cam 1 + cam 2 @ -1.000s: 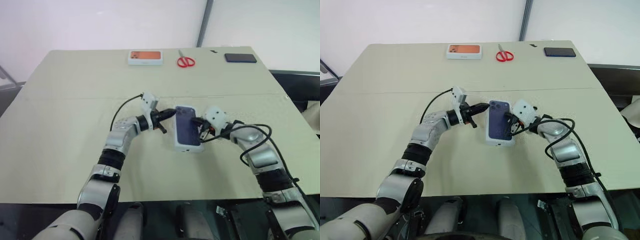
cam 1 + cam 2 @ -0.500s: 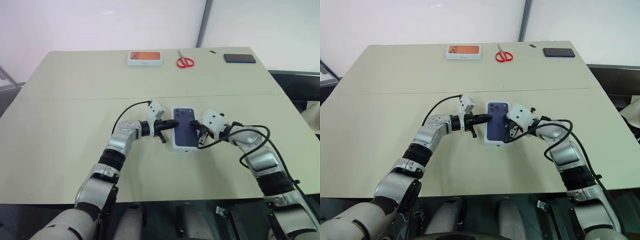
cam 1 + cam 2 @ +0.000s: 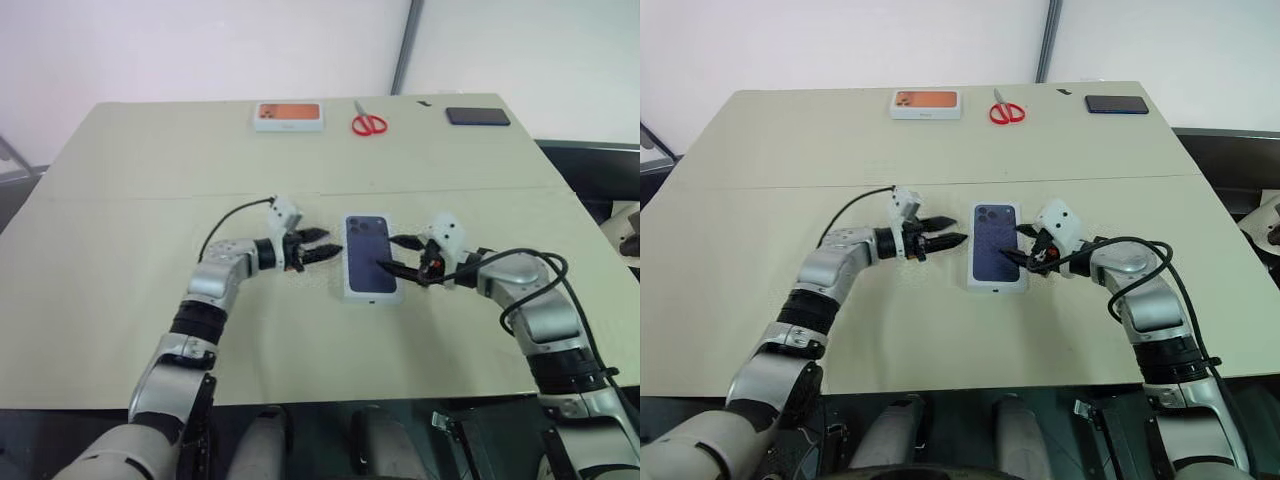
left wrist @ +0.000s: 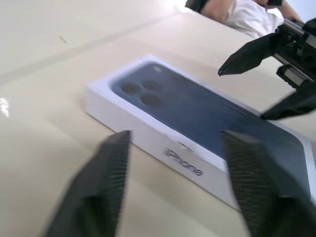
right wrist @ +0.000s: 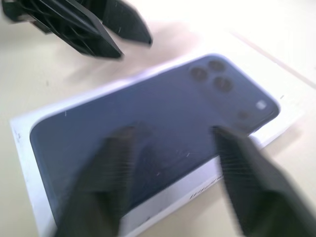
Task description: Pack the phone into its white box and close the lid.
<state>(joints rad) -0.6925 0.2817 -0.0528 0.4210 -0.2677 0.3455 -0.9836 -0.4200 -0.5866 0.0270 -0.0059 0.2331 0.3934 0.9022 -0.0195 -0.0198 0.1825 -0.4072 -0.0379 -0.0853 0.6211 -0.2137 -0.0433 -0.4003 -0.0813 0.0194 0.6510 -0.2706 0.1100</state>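
The lid (image 3: 368,256), white with a dark blue phone picture on top, lies flat on the table (image 3: 120,300) and covers the white box. The phone is hidden. My left gripper (image 3: 325,245) is open just left of the lid, a small gap away, fingers pointing at its side. My right gripper (image 3: 388,252) is open too, with its fingertips over the lid's right edge; contact cannot be told. In the left wrist view the lid (image 4: 207,118) lies ahead of my own fingers (image 4: 106,182), with the right gripper (image 4: 244,94) spread above its far side.
Along the table's far edge lie a white box with an orange picture (image 3: 290,116), red scissors (image 3: 370,123) and a black phone (image 3: 478,116). A seam runs across the table behind the lid.
Both grippers have gone from shut against the lid's sides to open. The left one has drawn back to the left. The lid, tilted a second ago, now lies flat and straight.
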